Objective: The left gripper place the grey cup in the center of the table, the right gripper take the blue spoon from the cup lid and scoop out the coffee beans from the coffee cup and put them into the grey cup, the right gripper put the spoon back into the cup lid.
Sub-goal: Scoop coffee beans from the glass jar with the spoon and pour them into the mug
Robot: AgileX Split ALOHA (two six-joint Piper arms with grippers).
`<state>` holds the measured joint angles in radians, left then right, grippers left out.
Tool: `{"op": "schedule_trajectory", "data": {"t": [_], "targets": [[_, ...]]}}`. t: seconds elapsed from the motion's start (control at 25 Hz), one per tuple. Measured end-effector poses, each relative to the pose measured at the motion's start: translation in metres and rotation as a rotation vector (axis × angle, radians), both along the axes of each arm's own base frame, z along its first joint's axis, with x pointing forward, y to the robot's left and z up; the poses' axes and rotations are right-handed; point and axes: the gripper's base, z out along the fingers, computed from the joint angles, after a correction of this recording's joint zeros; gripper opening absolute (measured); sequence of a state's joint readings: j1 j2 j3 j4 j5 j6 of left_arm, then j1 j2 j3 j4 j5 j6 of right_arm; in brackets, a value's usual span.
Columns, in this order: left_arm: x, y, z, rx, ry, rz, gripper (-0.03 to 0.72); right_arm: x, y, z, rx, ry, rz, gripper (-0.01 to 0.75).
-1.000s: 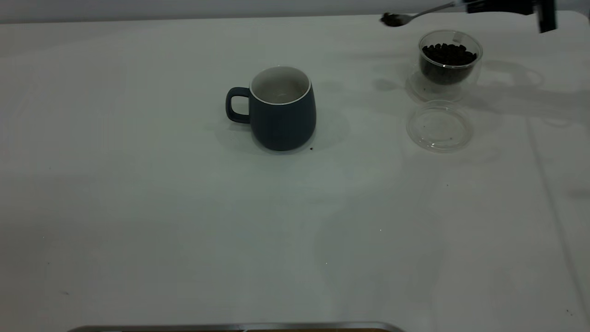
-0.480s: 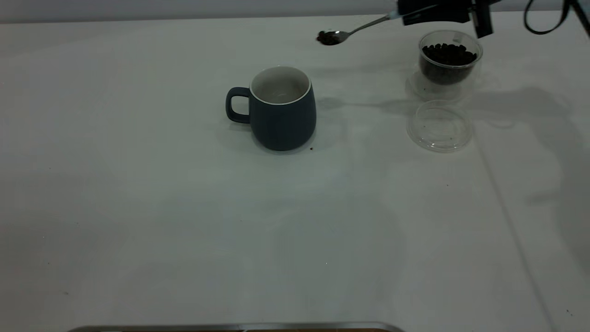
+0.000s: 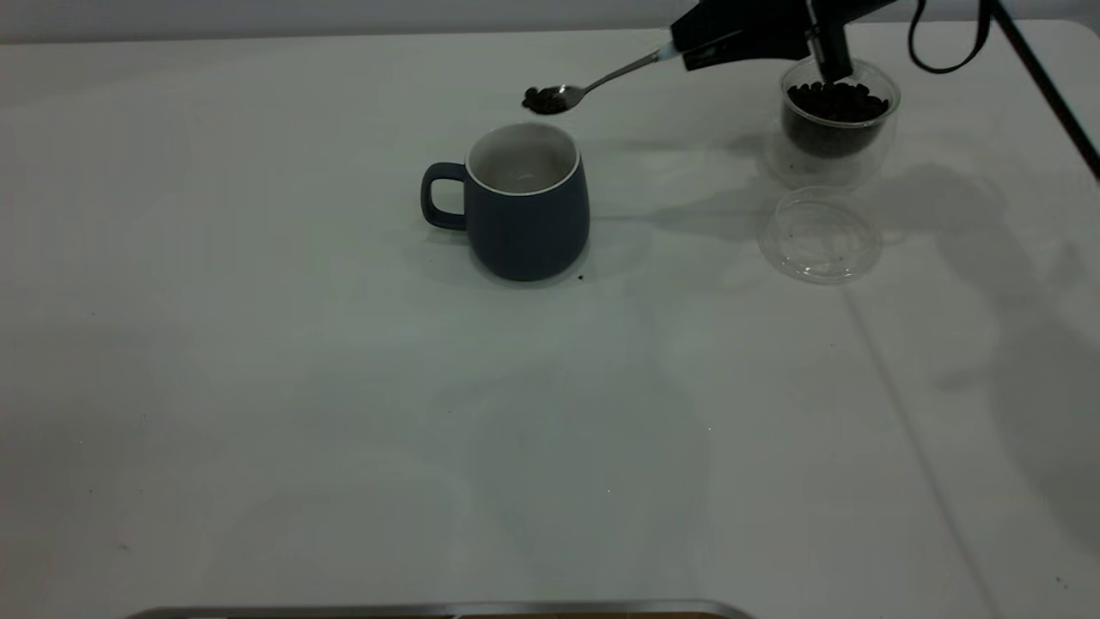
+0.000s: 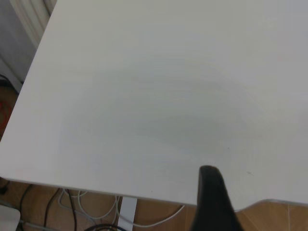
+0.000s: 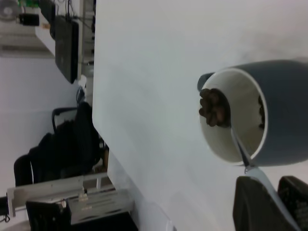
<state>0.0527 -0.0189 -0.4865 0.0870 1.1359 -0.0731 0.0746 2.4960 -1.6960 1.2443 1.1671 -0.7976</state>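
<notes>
The grey cup [image 3: 524,206] stands upright at mid-table, its handle pointing left and its pale inside showing in the right wrist view [image 5: 240,120]. My right gripper [image 3: 687,47] is shut on the pale handle of the blue spoon [image 3: 614,76] and holds it level. The spoon bowl carries a small heap of coffee beans [image 3: 546,100] just above the cup's far rim, and the right wrist view shows the beans [image 5: 214,107] over its mouth. The coffee cup [image 3: 838,116], full of beans, stands at the far right. The empty cup lid [image 3: 821,236] lies in front of it. The left gripper [image 4: 211,192] hangs over a bare table corner.
A black cable [image 3: 945,52] loops off the right arm above the coffee cup. A tiny dark crumb [image 3: 580,278] lies by the grey cup's base. The table [image 3: 344,413] ends at a metal strip [image 3: 430,610] along the near edge. Floor and cables [image 4: 96,216] show beyond the corner.
The right gripper has carried the loaded spoon leftward, from beside the coffee cup to above the grey cup's rim. Cups and lid have not moved.
</notes>
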Motion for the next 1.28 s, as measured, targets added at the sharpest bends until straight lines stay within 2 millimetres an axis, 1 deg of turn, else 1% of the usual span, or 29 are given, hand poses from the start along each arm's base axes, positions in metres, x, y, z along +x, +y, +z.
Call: {"op": "schedule_trajectory", "data": {"t": [0.12, 0.24, 0.44, 0.6, 0.8, 0.92, 1.08, 1.16, 1.24, 1.28], "targets": [[0.000, 0.000, 0.000, 0.000, 0.000, 0.000, 0.555, -0.002, 0.006, -0.006, -0.002, -0.009, 0.024, 0.099], [0.000, 0.000, 0.000, 0.000, 0.000, 0.000, 0.555, -0.004, 0.010, -0.007, -0.013, -0.062, 0.073, 0.099], [0.000, 0.000, 0.000, 0.000, 0.000, 0.000, 0.555, -0.004, 0.011, -0.008, -0.018, -0.158, 0.126, 0.099], [0.000, 0.000, 0.000, 0.000, 0.000, 0.000, 0.555, -0.001, 0.011, -0.010, -0.052, -0.271, 0.155, 0.099], [0.000, 0.000, 0.000, 0.000, 0.000, 0.000, 0.555, -0.001, 0.020, -0.009, -0.091, -0.460, 0.259, 0.099], [0.000, 0.000, 0.000, 0.000, 0.000, 0.000, 0.555, -0.001, 0.025, -0.001, -0.126, -0.544, 0.300, 0.099], [0.000, 0.000, 0.000, 0.000, 0.000, 0.000, 0.555, 0.000, 0.027, 0.018, -0.209, -0.626, 0.357, 0.099], [0.000, 0.000, 0.000, 0.000, 0.000, 0.000, 0.555, 0.000, 0.027, 0.031, -0.253, -0.658, 0.384, 0.099], [0.000, 0.000, 0.000, 0.000, 0.000, 0.000, 0.555, -0.003, 0.026, 0.052, -0.280, -0.673, 0.402, 0.099], [0.000, 0.000, 0.000, 0.000, 0.000, 0.000, 0.555, -0.005, 0.025, 0.066, -0.286, -0.671, 0.407, 0.099]]}}
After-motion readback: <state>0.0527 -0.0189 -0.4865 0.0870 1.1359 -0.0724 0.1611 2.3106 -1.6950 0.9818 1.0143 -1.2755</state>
